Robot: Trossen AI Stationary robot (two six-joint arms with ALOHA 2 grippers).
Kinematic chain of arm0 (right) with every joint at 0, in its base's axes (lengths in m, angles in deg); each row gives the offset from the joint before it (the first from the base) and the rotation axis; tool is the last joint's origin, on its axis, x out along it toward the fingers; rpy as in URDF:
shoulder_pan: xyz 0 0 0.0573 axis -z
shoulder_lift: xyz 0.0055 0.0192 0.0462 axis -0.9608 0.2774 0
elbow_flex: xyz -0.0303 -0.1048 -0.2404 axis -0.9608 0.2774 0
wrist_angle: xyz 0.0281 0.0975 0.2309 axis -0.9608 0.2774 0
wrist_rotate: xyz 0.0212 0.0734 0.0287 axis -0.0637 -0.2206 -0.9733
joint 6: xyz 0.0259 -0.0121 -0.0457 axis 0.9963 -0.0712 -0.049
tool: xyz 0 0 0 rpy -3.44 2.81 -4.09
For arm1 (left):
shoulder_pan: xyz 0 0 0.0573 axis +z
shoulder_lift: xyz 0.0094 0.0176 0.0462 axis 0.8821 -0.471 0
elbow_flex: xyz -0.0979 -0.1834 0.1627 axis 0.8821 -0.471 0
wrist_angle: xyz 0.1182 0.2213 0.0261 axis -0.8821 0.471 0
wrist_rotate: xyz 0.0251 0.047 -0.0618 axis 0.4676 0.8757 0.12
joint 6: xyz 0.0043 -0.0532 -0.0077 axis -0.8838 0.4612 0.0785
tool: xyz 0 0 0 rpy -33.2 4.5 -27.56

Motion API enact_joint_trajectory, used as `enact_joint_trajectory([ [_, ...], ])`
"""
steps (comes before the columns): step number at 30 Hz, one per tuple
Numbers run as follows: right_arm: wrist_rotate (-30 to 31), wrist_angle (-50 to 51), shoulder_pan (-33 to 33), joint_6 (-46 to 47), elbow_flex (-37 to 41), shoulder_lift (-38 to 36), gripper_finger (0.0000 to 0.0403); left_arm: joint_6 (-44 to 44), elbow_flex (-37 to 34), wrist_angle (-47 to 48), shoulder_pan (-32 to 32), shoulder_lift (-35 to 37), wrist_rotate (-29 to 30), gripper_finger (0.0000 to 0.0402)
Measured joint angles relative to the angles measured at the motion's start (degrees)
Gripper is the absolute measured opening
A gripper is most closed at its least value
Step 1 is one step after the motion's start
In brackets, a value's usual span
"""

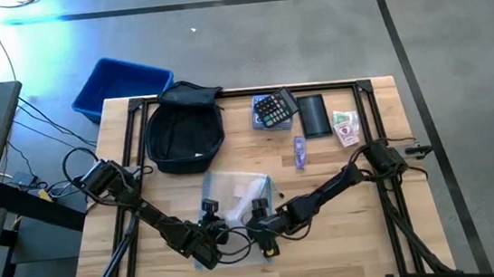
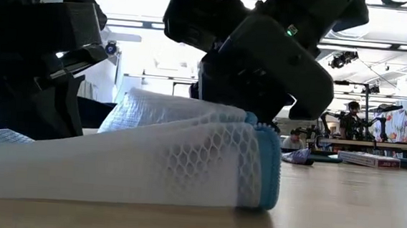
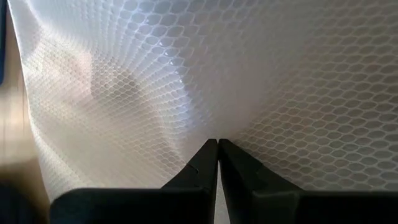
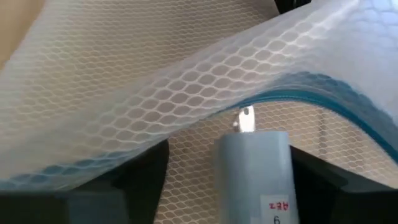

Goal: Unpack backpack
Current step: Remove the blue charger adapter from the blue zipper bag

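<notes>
Unpacking is well advanced: calculator (image 1: 273, 109), case (image 1: 315, 115) and more lie right of the backpack (image 1: 185, 131). Left gripper (image 3: 217, 155) pinches the mesh pouch (image 1: 239, 194) closed-jawed; right gripper (image 4: 252, 168), jaws apart, straddles a blue tube (image 4: 256, 174) at its mouth, so emptying remains.

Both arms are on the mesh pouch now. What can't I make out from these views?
- High view: mesh pouch contents, blurred through the plastic.
- Right wrist view: pale tube between the right gripper's fingers; label cut off by the picture's edge, contact unclear.
- High view: backpack interior, too dark.
- Left gripper: fingertips together on mesh.
</notes>
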Motion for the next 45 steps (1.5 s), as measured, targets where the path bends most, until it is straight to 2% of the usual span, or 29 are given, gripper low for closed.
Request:
enact_joint_trajectory([
  [6, 0.2, 4.2, 0.0, 0.4, 0.0, -1.7, 0.0091, 0.2, 0.0, 0.2, 0.0, 0.0, 0.0, 0.0],
  [12, 6.9, 17.0, -1.1, 5.9, 0.0, -8.5, 0.009, 0.3, -0.1, 0.3, 0.0, 0.0, -0.1, 0.0],
  [16, 11.4, 29.0, -2.5, 11.6, 0.0, -12.7, 0.009, 1.6, -0.1, 0.3, 0.0, 0.0, -0.1, 0.0],
  [20, 22.9, 43.6, -2.0, 17.6, 0.7, -15.3, 0.009, 2.3, -0.1, 0.3, -0.1, 0.0, -0.3, 0.0],
  [23, 29.2, 49.5, 1.4, 22.4, 5.7, -18.5, 0.009, 3.0, -0.1, 0.3, -0.3, 0.0, -0.3, 0.0],
  [28, 30.8, 42.4, 14.2, 25.8, 21.9, -28.9, 0.009, 3.2, -0.1, 0.2, -0.8, -0.1, -0.1, 0.0],
  [32, 31.5, 30.7, 27.1, 30.6, 34.0, -37.4, 0.009, 3.2, -0.1, -0.2, -1.0, -0.1, 0.3, 0.0],
  [36, 28.9, 18.0, 37.1, 31.4, 43.0, -41.8, 0.009, 3.2, -0.1, -0.4, -1.0, -0.1, 0.5, 0.0],
  [40, 24.5, 8.5, 43.2, 30.9, 48.7, -42.2, 0.011, 3.2, -0.1, -0.8, -1.0, -0.1, 0.5, 0.0],
  [45, 23.2, 7.6, 45.4, 30.9, 50.8, -42.2, 0.0165, 3.2, -0.1, -1.0, -1.0, -0.1, 0.5, 0.0],
])
